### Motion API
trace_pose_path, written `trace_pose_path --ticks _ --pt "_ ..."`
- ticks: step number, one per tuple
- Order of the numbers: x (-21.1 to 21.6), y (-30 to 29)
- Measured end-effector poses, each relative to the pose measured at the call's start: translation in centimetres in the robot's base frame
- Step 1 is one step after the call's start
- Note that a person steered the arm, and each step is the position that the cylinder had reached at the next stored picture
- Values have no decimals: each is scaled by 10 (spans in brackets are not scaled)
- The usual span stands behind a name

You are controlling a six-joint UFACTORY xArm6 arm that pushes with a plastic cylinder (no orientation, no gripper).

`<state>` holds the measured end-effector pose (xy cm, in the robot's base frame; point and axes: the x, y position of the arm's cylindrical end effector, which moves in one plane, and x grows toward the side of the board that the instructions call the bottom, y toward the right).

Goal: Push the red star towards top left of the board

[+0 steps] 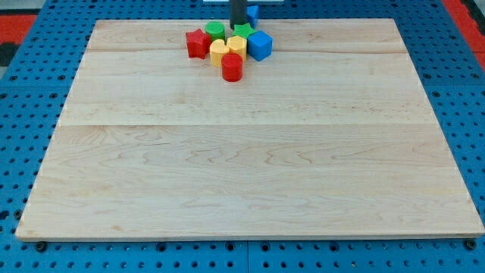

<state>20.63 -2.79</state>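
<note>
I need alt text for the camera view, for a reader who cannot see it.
My tip stands at the top edge of a wooden board, behind a tight cluster of coloured blocks; the red star lies at the cluster's left.

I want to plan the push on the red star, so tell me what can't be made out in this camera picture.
- My tip: hidden in the camera view behind the green star, so contact cannot be judged.
- Upper rod: cut off by the view's top edge.
- Blue block beside the rod: partly hidden by it, shape unclear.
- Yellow blocks: crowded between the red star and blue cube, shapes uncertain.
</note>
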Motion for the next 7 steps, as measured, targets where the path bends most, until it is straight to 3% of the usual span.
trace_pose_path --ticks 2,3,5,6,7 --pt "-1 -117" --pt "3 -116" --pt "47 -48" --pt "54 -49" --pt "71 -3"
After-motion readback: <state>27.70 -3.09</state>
